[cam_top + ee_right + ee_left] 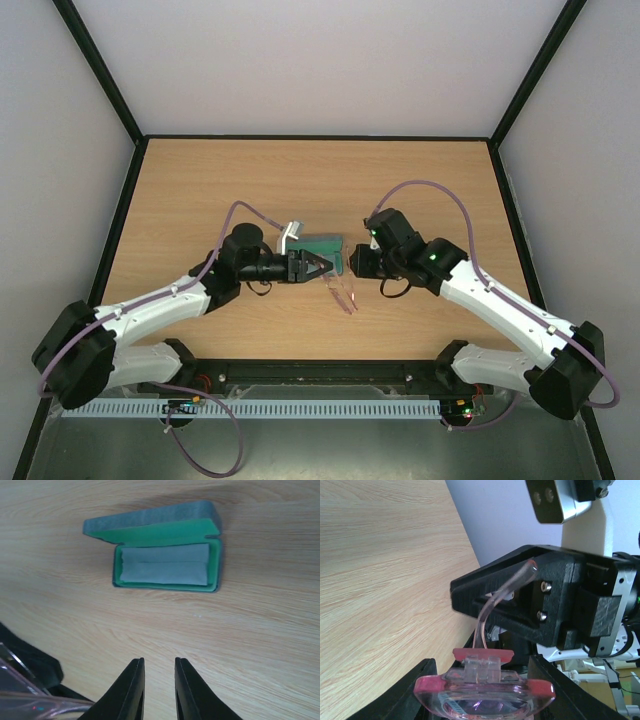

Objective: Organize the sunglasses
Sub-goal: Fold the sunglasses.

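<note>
The sunglasses (485, 697), pink and translucent, sit crosswise between my left gripper's (482, 690) fingers, which are shut on the front frame. One slim arm (492, 602) curves up and lies against the black body of my right gripper (520, 595). From above, the sunglasses (345, 295) hang just over the table between the two grippers, below the case. My right gripper (159, 680) has a narrow gap with nothing in it; a corner of the sunglasses (30, 702) shows at its lower left.
An open oblong case (217, 555) with a green lining lies on the wooden table (250, 640), a folded pale cloth (165, 565) inside it. From above, the case (325, 244) lies just behind both grippers. Black frame rails edge the table.
</note>
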Controlling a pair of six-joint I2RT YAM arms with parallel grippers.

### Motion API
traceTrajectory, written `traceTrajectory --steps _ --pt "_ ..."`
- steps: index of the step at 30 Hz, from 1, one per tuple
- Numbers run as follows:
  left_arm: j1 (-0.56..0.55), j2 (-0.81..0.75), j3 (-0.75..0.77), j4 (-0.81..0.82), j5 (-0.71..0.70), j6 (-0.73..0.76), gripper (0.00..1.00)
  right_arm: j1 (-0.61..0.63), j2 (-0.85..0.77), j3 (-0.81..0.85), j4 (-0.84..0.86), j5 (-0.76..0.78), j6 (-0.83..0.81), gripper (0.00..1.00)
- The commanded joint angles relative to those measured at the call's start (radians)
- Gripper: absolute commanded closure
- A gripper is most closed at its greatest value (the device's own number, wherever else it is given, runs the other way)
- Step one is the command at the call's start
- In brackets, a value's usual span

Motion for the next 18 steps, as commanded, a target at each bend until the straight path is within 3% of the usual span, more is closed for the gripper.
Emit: traceTrajectory --steps 1,11,18 --pt "-0.011 0.038 0.012 0.129 0.031 -0.028 0.54 0.018 0.001 -0.05 0.058 -0.103 -0.005 0.81" --pt "-0.043 0.131 0.051 0.178 0.014 -0.052 0.54 0.2 0.073 0.014 0.005 0.039 0.056 0.83" --pt "-0.045 0.105 0.063 0.139 0.036 -0.026 0.54 0.192 0.027 0.013 -0.099 0.177 0.072 0.8"
